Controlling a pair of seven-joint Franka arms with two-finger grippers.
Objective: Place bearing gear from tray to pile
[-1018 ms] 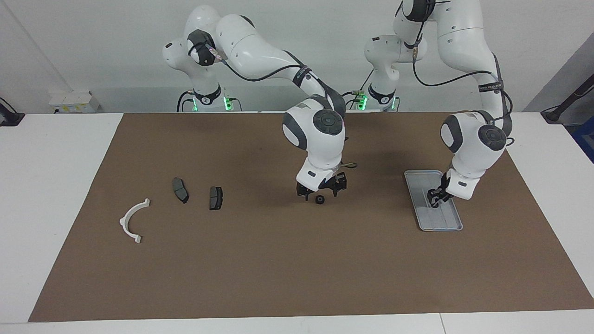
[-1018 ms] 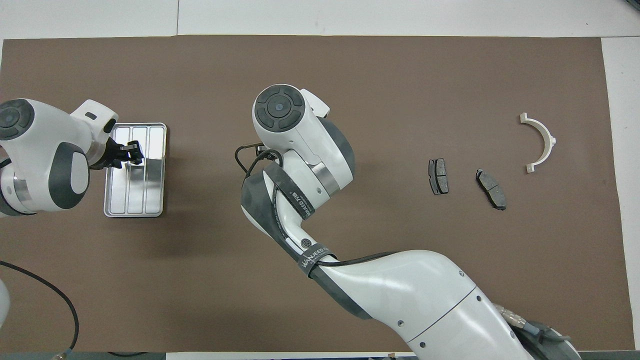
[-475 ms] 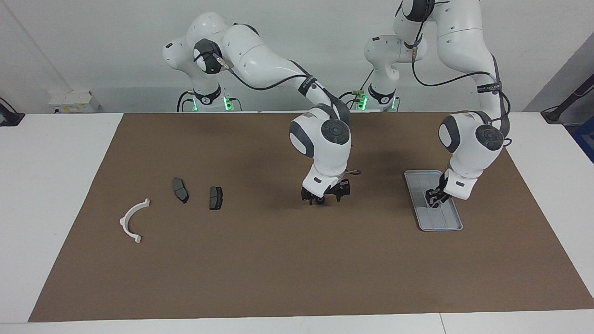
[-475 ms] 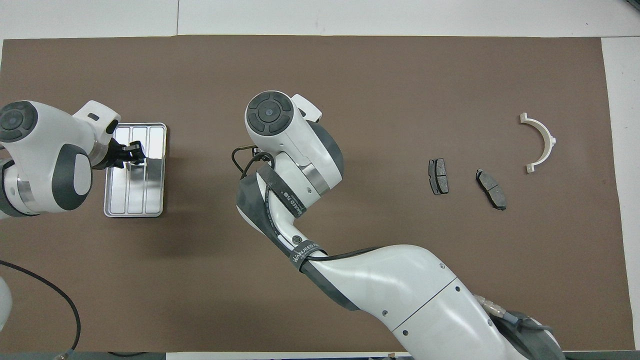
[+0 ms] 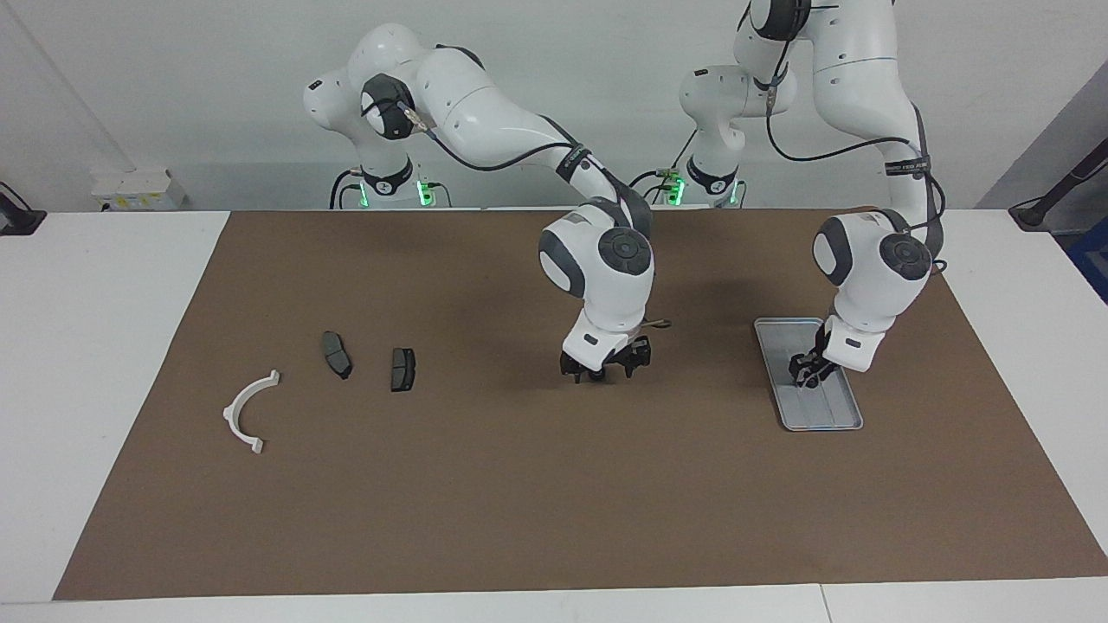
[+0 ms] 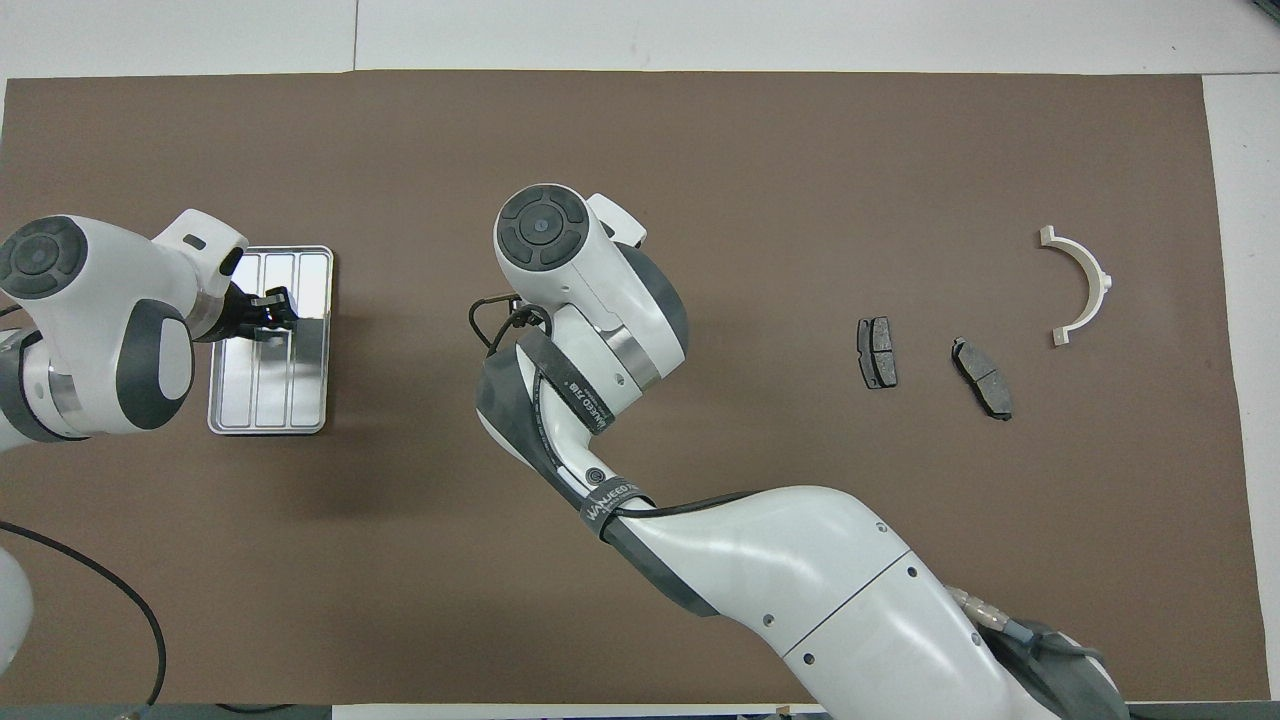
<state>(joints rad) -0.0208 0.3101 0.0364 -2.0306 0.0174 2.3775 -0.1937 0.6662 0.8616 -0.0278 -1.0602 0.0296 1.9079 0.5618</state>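
The bearing gear (image 5: 596, 374) is a small dark round part now on the brown mat near the middle of the table, well apart from the tray (image 5: 844, 414), which lies toward the left arm's end. So the first half of the job looks done: the part is out of the tray. What is left is the carry to the pile, made of a white arc bracket (image 5: 246, 412) and two dark pads (image 5: 337, 354) (image 5: 402, 369) toward the right arm's end. The right pincer (image 5: 603, 372) is coming down, still a little above the mat, with its fingers spread wide to either side of the gear; I judge it has no grip yet. The left pincer (image 5: 806, 375) hangs low over the tray, fingers drawn narrow, and I cannot tell whether it holds anything. Only the facing view shows the gear and the right pincer; in the overhead view the right arm's wrist covers both. The overhead view does show the tray's grooves and the pile's spacing plainly.
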